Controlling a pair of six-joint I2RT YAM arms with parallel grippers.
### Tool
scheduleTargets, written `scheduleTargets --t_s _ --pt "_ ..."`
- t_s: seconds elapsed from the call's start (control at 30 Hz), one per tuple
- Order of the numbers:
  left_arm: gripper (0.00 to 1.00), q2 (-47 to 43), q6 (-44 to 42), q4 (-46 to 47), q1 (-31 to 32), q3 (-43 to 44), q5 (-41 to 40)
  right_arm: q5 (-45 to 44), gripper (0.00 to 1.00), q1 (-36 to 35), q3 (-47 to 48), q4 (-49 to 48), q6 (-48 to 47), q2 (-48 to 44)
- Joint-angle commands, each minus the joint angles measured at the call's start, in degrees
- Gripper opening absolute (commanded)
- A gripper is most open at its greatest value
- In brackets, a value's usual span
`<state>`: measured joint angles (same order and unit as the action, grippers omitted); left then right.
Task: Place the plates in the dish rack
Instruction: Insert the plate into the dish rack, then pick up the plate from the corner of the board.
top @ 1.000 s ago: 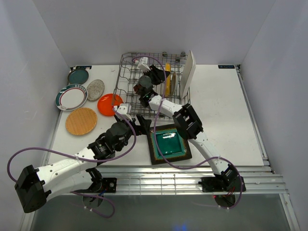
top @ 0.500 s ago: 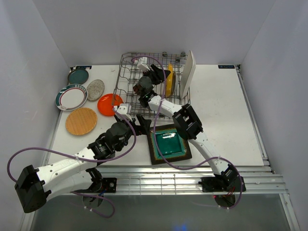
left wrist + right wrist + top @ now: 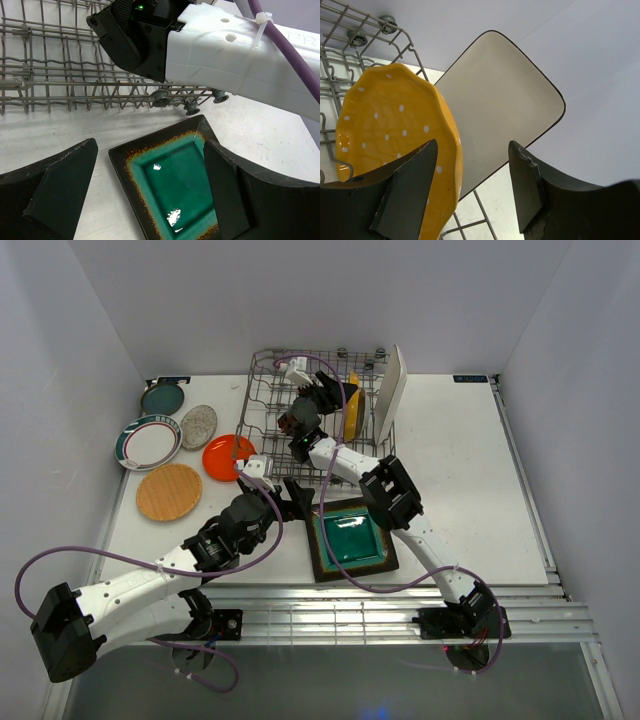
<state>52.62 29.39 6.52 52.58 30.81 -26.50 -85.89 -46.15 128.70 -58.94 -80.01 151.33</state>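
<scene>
Plain white desk [image 3: 470,470], boxed in by pale walls [image 3: 300,300] at left, back and right. Ribbed metal rail [image 3: 400,605] along the near edge. Small dark label [image 3: 470,378] at the far edge, too small to read.

From above, much of the rack [image 3: 265,405] covered by the right arm [image 3: 345,462], and the interior beneath it hard to make out. Only an edge-on sliver of the yellow plate [image 3: 350,412] in that view. In the right wrist view, lower end of the white plate [image 3: 505,105] hidden behind the yellow one and the fingers. In the left wrist view, green plate [image 3: 177,185] cut off at the bottom, its right part behind a finger.

Grey wire rack at the far middle of the desk, with raised sides and upright tines. On edge near its right end:
- yellow plate, scalloped and dotted white
- just beside it, the taller white plate, rectangular with a thin dark rim

Flat on the desk:
- On the near side of the rack and apart from it, the square green plate: dark border, rusty speckled band, glossy teal centre.
- Left of the rack, the orange plate [image 3: 222,457] nearest.
- Then the wood plate [image 3: 168,491] and the grey plate [image 3: 199,426].
- Further left, the rimmed plate [image 3: 146,441] and, in the far corner, the teal plate [image 3: 162,398].

Inside the rack, right hand [image 3: 472,150] with jaws apart. Yellow rim in the gap, clear space to one finger, nothing clamped. Over the green plate, left hand [image 3: 150,150] spread wide, holding nothing; contact with the plate impossible to judge.
</scene>
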Motion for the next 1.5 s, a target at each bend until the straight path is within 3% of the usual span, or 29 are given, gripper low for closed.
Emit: scheduleTargets --t_s 0.0,0.13,0.47,0.77,0.97,1.0,1.1,1.13,1.33,1.47 --pt "0.98 -0.94 -0.12 -0.02 -0.19 1.36 -0.66 -4.73 0.65 0.18 0.23 -4.69 -0.50 -5.43" --pt "0.98 -1.64 0.32 -0.37 -0.19 1.19 -1.10 -4.20 0.66 0.18 0.41 -4.61 -0.94 -6.39" --pt "0.98 -17.28 0.85 3.76 -0.19 -6.19 -4.17 -2.01 0.66 0.18 1.73 -2.24 -0.24 -8.85" --pt "0.98 -18.17 1.11 4.02 -0.28 -6.81 -4.96 1.07 0.67 -1.22 -2.40 5.21 7.40 -14.82" --pt "0.98 -18.87 1.11 4.02 -0.19 -7.08 -5.23 4.67 0.67 -2.45 -7.06 16.63 22.06 -21.15" --pt "0.98 -18.70 1.11 4.11 -0.19 -7.16 -5.31 5.55 0.67 -2.54 -7.59 24.32 25.83 -22.38" --pt "0.98 -18.43 1.11 3.93 -0.19 -6.90 -5.40 11.34 0.67 -2.72 -7.60 42.69 48.39 -26.95" --pt "0.98 -18.43 1.11 4.02 -0.28 -6.99 -5.40 14.75 0.67 -2.54 -7.59 52.86 57.59 -29.14" --pt "0.98 -17.91 1.11 4.02 -0.19 -6.81 -5.67 21.71 0.70 -2.01 -12.16 61.89 67.07 -35.47" --pt "0.98 -17.46 1.11 3.94 -0.19 -6.55 -5.67 26.90 0.73 -0.87 -20.04 62.63 73.48 -41.45"
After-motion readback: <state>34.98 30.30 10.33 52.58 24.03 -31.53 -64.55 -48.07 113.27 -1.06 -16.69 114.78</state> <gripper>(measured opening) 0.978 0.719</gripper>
